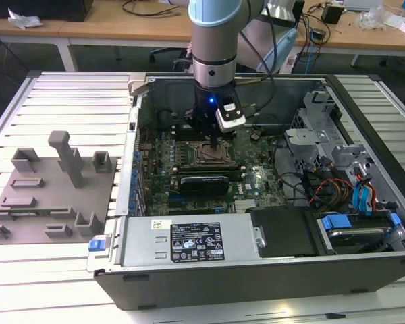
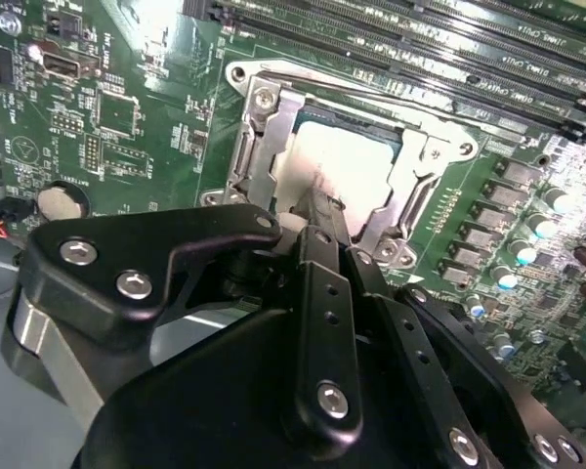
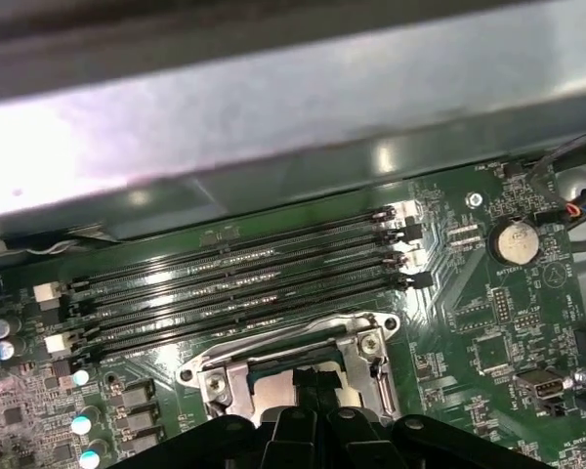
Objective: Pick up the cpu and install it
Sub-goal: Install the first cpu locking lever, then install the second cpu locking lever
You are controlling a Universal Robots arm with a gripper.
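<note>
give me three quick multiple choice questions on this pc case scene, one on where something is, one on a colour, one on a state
1. Where is the gripper?
A. over the grey fixture plate outside the case
B. over the cpu socket on the motherboard
C. over the drive bay with blue tabs

2. What colour is the motherboard?
A. green
B. red
C. white

3. What state is the computer case in?
A. closed with its side panel on
C. standing upright on end
B. lying open, with the inside showing

Answers:
1. B: in the second wrist view the fingertips sit right above the cpu socket, with the cpu in its frame.
2. A: the board is green in both wrist views.
3. B: the exterior view looks straight down onto the board and cables inside.
</note>
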